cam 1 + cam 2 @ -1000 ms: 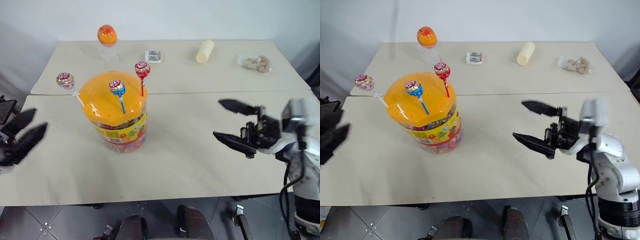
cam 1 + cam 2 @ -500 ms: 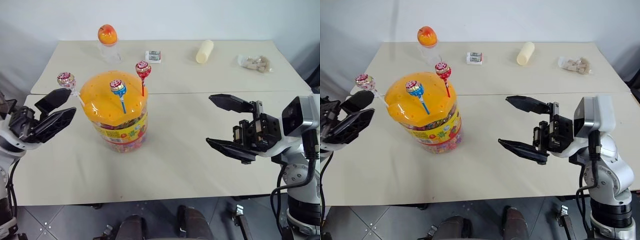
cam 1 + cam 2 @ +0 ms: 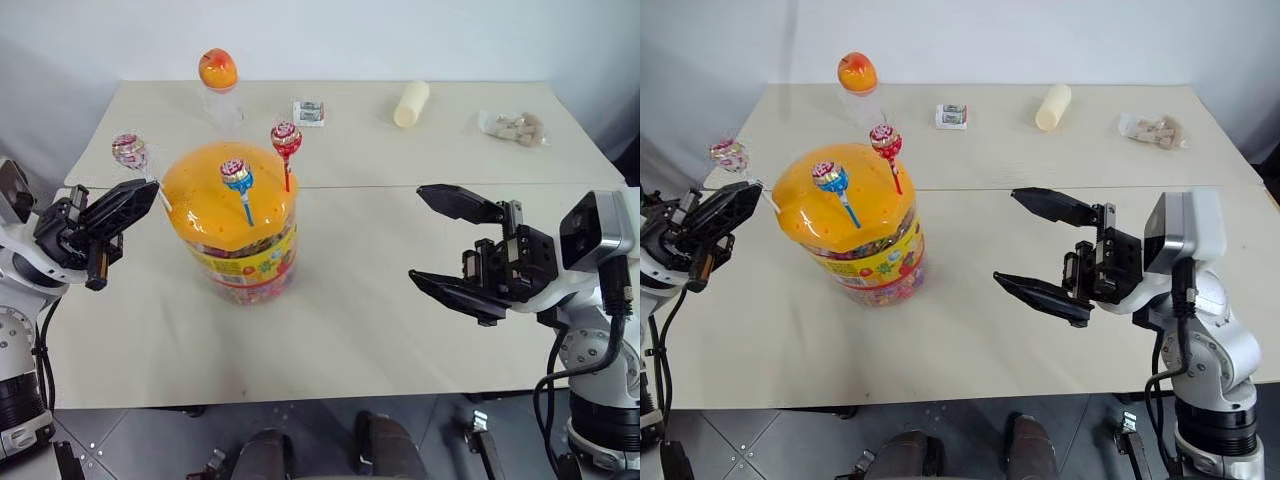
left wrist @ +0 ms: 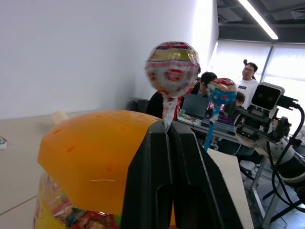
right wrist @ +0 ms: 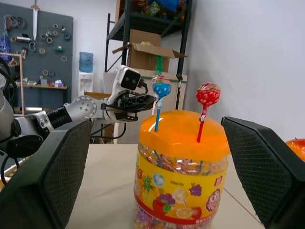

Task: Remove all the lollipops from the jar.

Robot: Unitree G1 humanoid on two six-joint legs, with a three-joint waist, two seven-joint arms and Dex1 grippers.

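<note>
While all three lollipops stand in the jar (image 3: pixel 238 225) lid at table left, step one is in hand: left gripper (image 3: pixel 128 203) pinches the pink-silver lollipop (image 3: pixel 128 151) stick; red (image 3: pixel 285 139), blue (image 3: pixel 235 174) untouched; right gripper (image 3: pixel 455 246) spread, idle; next, likely a straight outward pull

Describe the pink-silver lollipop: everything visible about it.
The pink-silver lollipop is a round candy in shiny foil printed red, pink and silver, with a gold band near the top, on a thin white stick. It leans outward from the left edge of the jar's orange lid, its head clear of the lid. The left gripper has its jaws shut on the stick just below the head. Nothing else touches it.
</note>
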